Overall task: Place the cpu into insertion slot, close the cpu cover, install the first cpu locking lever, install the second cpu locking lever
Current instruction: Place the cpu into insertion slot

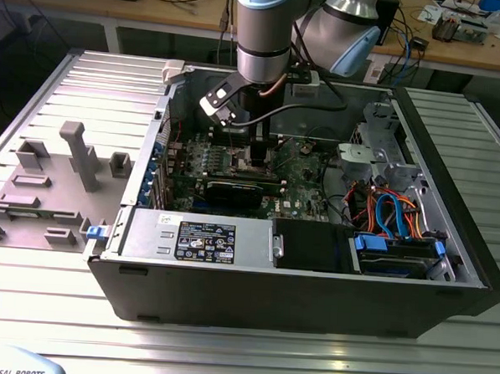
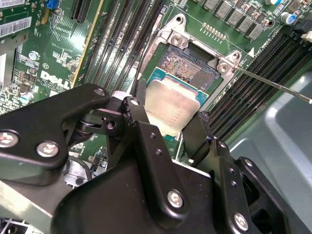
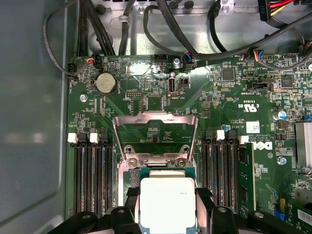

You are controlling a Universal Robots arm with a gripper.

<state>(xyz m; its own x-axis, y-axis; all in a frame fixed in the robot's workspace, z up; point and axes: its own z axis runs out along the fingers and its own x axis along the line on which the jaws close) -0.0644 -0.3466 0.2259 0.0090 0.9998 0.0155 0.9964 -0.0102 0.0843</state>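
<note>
I am gripping the chip (image 2: 173, 109) by two opposite edges, my pincer (image 2: 168, 119) about half open on it with one finger on each side. The chip is hovering over the socket (image 2: 187, 66), covering part of it, and the field of pins is showing past its far edge. As I judge it, the chip is not yet seated.

In the exterior view my pincer (image 1: 256, 150) is hanging inside the open computer case (image 1: 294, 307), toward twelve o'clock from the long black card (image 1: 233, 190).

To do this well, I am thinking I should be keeping the chip flat. Its edges should be squaring up with the socket rim, and it should be going straight down without sliding across the pins.

Counting: I am seeing one chip, one socket and one cover (image 3: 156, 118), which is standing open. I am also seeing two thin lever rods (image 2: 273, 84), one coin battery (image 3: 106, 84), and two banks of memory slots (image 3: 92, 180) flanking the socket.
</note>
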